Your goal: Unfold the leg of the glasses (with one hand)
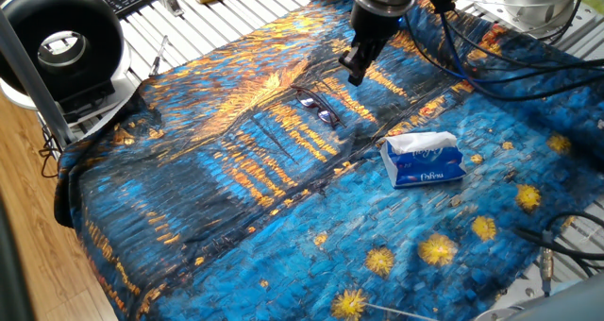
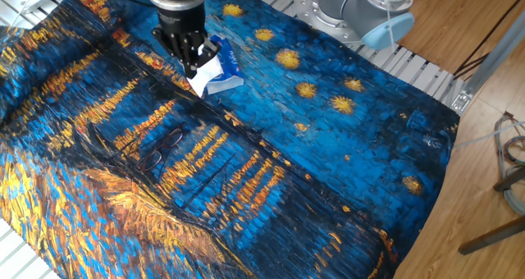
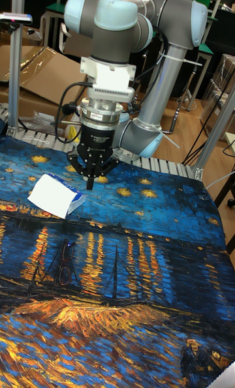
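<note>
The glasses (image 1: 318, 109) lie on the blue and orange painted cloth (image 1: 236, 189), thin dark frame with purplish lenses; they also show as glasses (image 2: 162, 148) and glasses (image 3: 65, 267). My gripper (image 1: 357, 73) hangs above the cloth, off to the right of the glasses and apart from them, its fingers drawn together to a point with nothing between them. In the other fixed view the gripper (image 2: 191, 68) is over the edge of the tissue pack. In the tall view the gripper (image 3: 90, 182) hovers well above and behind the glasses.
A blue and white tissue pack (image 1: 422, 160) sits right of the glasses, seen too as the tissue pack (image 2: 221, 72). Black cables (image 1: 510, 61) trail over the cloth's far right. A black ring-shaped device (image 1: 66, 42) stands at the left edge. The arm's base (image 2: 361, 8) is at the table's far side.
</note>
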